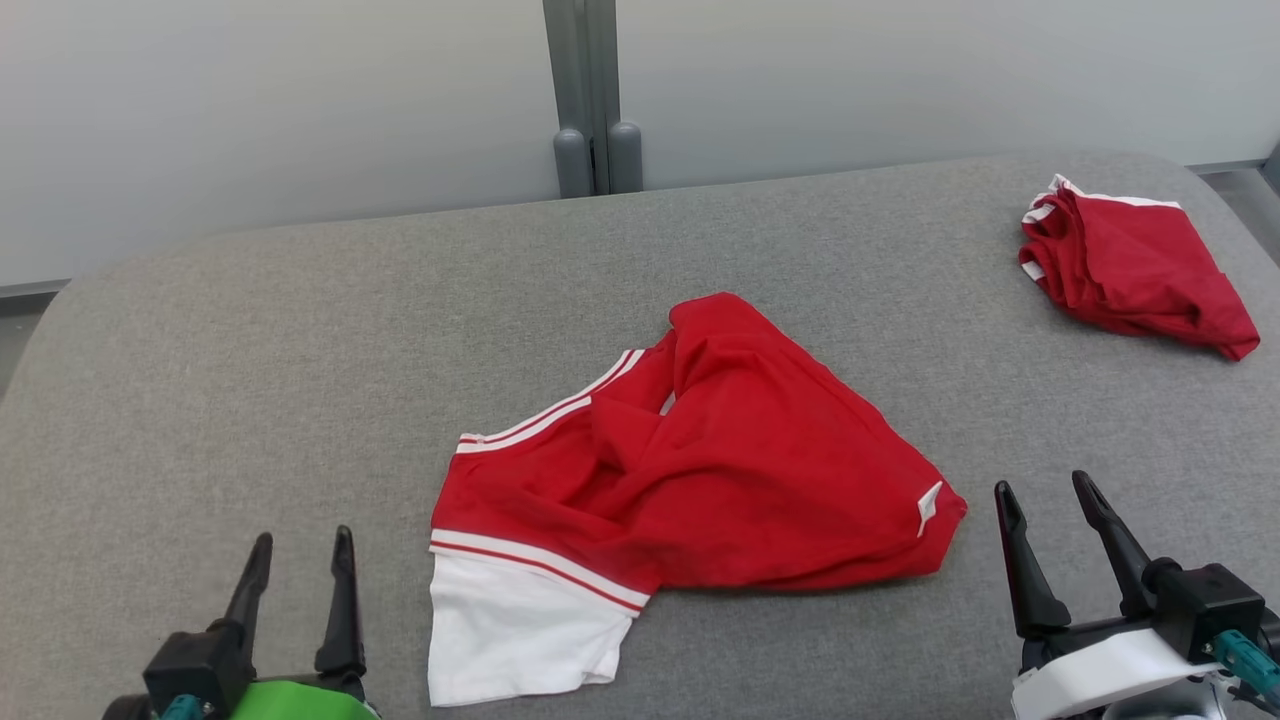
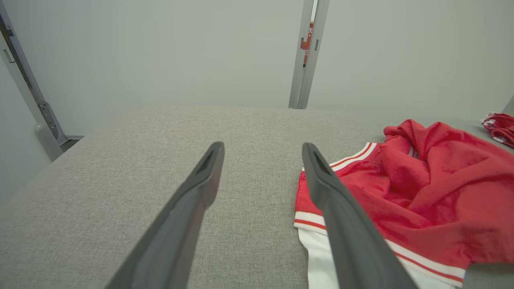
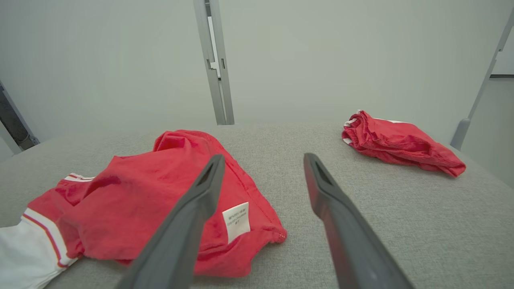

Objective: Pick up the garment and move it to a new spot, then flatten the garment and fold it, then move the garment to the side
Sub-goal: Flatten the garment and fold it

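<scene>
A crumpled red garment (image 1: 720, 470) with white stripes and a white panel lies rumpled in the middle of the grey padded table (image 1: 250, 380). It also shows at the right of the left wrist view as the garment (image 2: 433, 188) and at the left of the right wrist view as the garment (image 3: 140, 200), with a white label facing up. My left gripper (image 1: 300, 560) stands open at the lower left, a short way left of the cloth. My right gripper (image 1: 1050, 500) is open at the lower right, just beyond the garment's right corner. Neither touches the cloth.
A second red garment (image 1: 1130, 265), bunched into a small heap, rests at the table's far right corner; in the right wrist view this heap (image 3: 397, 142) sits upper right. A grey post (image 1: 590, 100) rises behind the table's far edge against a pale wall.
</scene>
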You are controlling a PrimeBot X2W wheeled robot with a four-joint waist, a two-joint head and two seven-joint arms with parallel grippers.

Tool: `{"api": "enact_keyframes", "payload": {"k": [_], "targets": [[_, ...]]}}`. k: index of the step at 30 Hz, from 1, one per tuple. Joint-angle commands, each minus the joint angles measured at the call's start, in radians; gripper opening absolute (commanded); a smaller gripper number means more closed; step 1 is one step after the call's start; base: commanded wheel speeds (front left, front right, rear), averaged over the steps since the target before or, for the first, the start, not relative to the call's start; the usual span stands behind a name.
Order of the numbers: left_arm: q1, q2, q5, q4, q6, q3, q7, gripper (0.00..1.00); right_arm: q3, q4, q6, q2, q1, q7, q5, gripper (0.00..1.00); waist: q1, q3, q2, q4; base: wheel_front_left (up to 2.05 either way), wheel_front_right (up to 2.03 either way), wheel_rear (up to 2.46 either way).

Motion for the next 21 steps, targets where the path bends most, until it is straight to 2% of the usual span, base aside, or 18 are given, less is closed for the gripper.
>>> {"api": "enact_keyframes", "payload": {"k": [1, 7, 12, 21], "targets": [[0.019, 0.0, -0.002, 0.011, -0.002, -0.012, -0.003, 1.0, -0.005, 0.009, -0.001, -0.002, -0.014, -0.003, 0.006, 1.0, 0.0, 0.002, -0.0001, 0.0, 0.0, 0.0, 0.0], [0.005, -0.001, -0.007, 0.088, -0.002, -0.088, -0.003, 1.0, -0.021, 0.065, -0.001, -0.011, -0.074, -0.003, -0.003, 1.0, 0.0, 0.025, -0.0001, 0.0, 0.0, 0.0, 0.0], [-0.028, 0.002, -0.028, 0.174, -0.002, -0.158, -0.003, 1.0, -0.021, 0.161, -0.001, -0.024, -0.15, -0.003, -0.013, 1.0, 0.0, 0.061, -0.0001, 0.007, 0.0, 0.0, 0.0], [-0.075, 0.0, -0.059, 0.287, -0.001, -0.238, -0.003, 1.0, 0.015, 0.416, -0.001, -0.037, -0.302, -0.003, -0.007, 1.0, 0.0, 0.134, -0.0001, 0.026, 0.0, 0.0, 0.0]]}}
